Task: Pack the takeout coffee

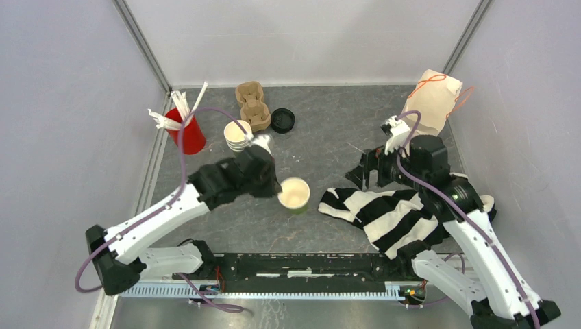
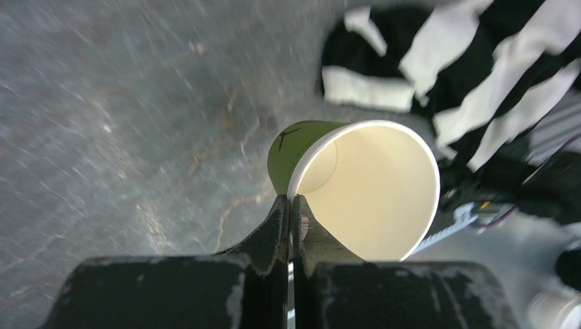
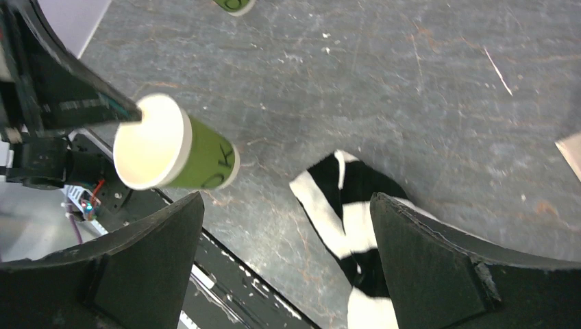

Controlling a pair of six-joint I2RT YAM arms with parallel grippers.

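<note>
My left gripper (image 1: 279,192) is shut on the rim of a green paper cup (image 1: 294,194), cream inside, and holds it over the middle of the table; it also shows in the left wrist view (image 2: 363,185) and in the right wrist view (image 3: 175,151). A stack of green cups (image 1: 238,136) stands at the back. A black lid (image 1: 282,120) lies beside the brown cup carrier (image 1: 252,105). My right gripper (image 1: 371,176) is open and empty, to the right of the held cup, above the striped cloth.
A black-and-white striped cloth (image 1: 394,216) lies at the front right. A red cup with white straws (image 1: 188,133) stands at the back left. A paper bag with orange handles (image 1: 430,103) stands at the back right. Grey walls enclose the table.
</note>
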